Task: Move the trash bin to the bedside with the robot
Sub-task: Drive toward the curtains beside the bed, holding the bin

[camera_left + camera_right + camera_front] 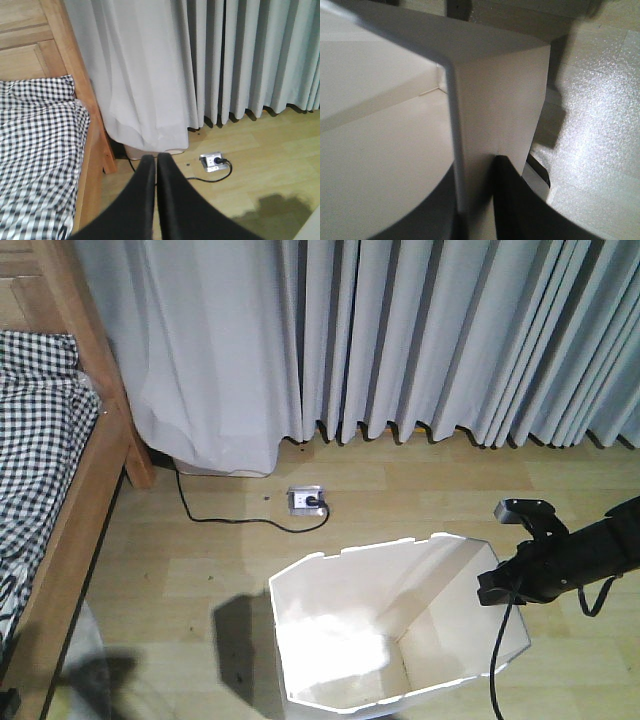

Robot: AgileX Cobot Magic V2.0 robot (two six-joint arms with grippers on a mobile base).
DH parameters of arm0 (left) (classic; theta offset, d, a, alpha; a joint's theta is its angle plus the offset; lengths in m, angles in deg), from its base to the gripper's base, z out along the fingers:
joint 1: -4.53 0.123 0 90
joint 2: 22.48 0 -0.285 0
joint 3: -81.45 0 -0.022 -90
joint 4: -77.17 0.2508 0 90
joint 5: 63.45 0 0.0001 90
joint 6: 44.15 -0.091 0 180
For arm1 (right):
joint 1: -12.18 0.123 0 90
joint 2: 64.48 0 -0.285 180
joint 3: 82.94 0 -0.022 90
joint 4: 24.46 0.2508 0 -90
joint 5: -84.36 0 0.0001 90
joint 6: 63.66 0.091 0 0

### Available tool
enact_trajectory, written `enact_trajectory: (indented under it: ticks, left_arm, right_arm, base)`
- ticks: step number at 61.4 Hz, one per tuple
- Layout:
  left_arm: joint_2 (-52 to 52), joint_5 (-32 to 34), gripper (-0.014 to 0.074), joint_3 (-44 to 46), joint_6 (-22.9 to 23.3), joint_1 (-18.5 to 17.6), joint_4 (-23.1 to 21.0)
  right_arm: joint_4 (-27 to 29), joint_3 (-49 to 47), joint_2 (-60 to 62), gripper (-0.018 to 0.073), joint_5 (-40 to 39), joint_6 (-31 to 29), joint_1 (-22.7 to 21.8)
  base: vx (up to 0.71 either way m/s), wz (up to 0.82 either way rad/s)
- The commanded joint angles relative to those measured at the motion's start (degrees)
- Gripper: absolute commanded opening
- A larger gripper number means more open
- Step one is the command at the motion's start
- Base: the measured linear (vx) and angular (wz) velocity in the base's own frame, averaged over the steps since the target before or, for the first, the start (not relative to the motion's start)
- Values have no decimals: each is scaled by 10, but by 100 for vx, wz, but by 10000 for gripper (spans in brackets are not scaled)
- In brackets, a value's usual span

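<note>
The white trash bin [340,650] is held up off the wooden floor at the bottom middle of the front view, open side up and empty. My right gripper [497,588] is shut on the bin's right rim; in the right wrist view one finger [520,200] sits outside the wall [495,100] and the other inside. The bed [40,440], with light wood frame and black-and-white check bedding, fills the left edge, about a bin's width from the bin. It also shows in the left wrist view [40,150]. My left gripper [156,161] is shut and empty, held above the floor near the bed's corner.
Grey curtains [400,330] hang along the back wall. A floor socket [306,501] with a black cable [220,518] lies between curtain and bin. The bed's wooden post [100,360] stands at the upper left. Bare wooden floor [180,570] lies between bed and bin.
</note>
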Motion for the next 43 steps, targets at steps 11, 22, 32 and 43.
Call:
enact_trajectory:
  ticks: [11,22,32,43]
  left_arm:
    - [12,40,-7,-10,3,-1,0]
    - [12,40,-7,-10,3,-1,0]
    - [12,40,-7,-10,3,-1,0]
    - [12,40,-7,-10,3,-1,0]
  right_arm:
    - [31,-7,40,-3,111,3,-3]
    - [31,-7,40,-3,111,3,-3]
    - [31,-7,40,-3,111,3,-3]
    - [31,-7,40,-3,111,3,-3]
  base:
    - [16,-5]
    - [17,-5]
    - [16,0]
    - [14,1]
